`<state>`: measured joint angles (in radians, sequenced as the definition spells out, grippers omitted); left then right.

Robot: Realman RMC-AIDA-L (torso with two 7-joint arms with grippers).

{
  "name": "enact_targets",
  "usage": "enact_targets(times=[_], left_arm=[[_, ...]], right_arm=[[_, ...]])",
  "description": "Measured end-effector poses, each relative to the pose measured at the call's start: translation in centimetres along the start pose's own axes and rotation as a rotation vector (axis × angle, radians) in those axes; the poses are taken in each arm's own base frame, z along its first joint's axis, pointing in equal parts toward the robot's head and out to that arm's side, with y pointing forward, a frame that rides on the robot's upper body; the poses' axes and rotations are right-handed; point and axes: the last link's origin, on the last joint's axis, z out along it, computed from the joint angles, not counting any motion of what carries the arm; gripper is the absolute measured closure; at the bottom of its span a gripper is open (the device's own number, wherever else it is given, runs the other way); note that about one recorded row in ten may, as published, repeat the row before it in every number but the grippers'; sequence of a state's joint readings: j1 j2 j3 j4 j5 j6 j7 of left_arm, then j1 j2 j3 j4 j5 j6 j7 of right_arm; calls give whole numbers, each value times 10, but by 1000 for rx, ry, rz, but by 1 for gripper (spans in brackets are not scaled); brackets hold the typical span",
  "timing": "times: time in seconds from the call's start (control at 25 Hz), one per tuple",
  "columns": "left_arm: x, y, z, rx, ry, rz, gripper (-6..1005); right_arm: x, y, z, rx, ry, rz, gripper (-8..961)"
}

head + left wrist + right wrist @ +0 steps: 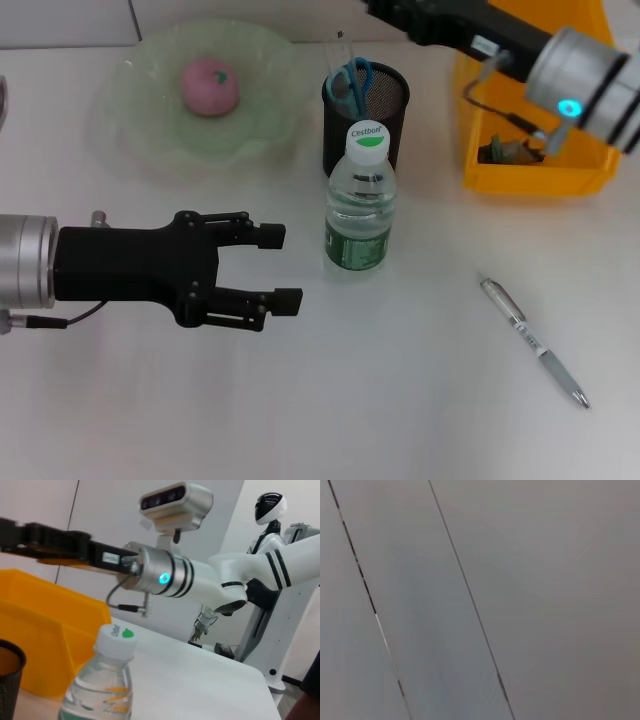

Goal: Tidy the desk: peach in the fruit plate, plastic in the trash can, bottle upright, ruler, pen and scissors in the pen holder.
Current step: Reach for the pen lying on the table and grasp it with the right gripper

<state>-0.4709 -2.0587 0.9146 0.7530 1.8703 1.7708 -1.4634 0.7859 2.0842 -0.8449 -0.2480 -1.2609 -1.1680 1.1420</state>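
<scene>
At the lower left of the head view, the left gripper (287, 266) hangs with its matte black jaws parted and empty, aimed at the upright clear plastic bottle (361, 205) at centre. A sideways knock could topple it again. At upper left, the pink peach (209, 85) sits in the translucent green, wavy fruit plate (140, 130). The mesh pen holder (393, 128) holds blue-handled scissors (351, 79). The slim pen (534, 341) lies at lower right and could roll. At upper right, the right gripper reaches out of frame above the yellow trash can (530, 180); whether it is open I cannot tell.

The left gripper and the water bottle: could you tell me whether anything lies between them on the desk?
Nothing does. In the head view, only bare desk separates the open left gripper from the upright water bottle.
</scene>
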Motion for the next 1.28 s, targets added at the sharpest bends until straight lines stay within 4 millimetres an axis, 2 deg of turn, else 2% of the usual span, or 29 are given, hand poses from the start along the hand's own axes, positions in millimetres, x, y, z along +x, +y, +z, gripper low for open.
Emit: enact_targets(times=[0.04,0.08,0.12,0.16,0.2,0.28,0.36,0.48,0.52,0.6,0.72,0.76,0.88,0.92,1.04,1.16,1.2,1.28], left_arm=[[-1,-1,-1,5,-2,-1,139],[-1,-1,-1,5,-2,-1,139],[-1,-1,-4,10,-9,0,139],[-1,-1,-5,9,-11,1,139],[-1,-1,-6,9,-15,1,139],[-2,-2,-7,14,-25,3,139],[-4,-3,-8,18,-34,5,139],[-5,-3,-8,17,-47,17,139],[-5,-3,-7,14,-53,24,139],[-5,-4,-7,14,-60,26,140],[-4,-5,-7,8,-88,37,140],[-4,-5,-7,8,-88,37,140],[-4,-6,-7,8,-111,43,140],[-4,-6,-7,8,-111,43,139],[-3,-7,-7,8,-119,48,139],[-3,-9,-7,14,-128,71,139],[-3,-9,-7,16,-129,77,139],[-3,-10,-7,19,-130,85,139]], right_arm=[[-9,-8,-19,5,6,-15,268],[-9,-8,-19,5,6,-15,269],[-21,-15,-41,24,18,-23,269],[-26,-17,-54,36,33,-28,269],[-26,-17,-54,36,33,-28,269],[-40,-19,-76,53,93,-58,269],[-54,-16,-100,86,212,-91,269],[-67,-9,-123,132,394,-98,268],[-74,-1,-132,155,538,-66,268],[-76,4,-136,165,606,-40,268],[-87,27,-138,187,837,27,268],[-87,27,-138,187,837,27,268],[-91,42,-137,220,992,26,268],[-87,46,-134,254,1058,32,269],[-81,48,-130,273,1100,52,269],[-56,48,-119,271,1175,88,269],[-56,48,-119,271,1175,88,269],[-41,49,-114,254,1220,91,268]])
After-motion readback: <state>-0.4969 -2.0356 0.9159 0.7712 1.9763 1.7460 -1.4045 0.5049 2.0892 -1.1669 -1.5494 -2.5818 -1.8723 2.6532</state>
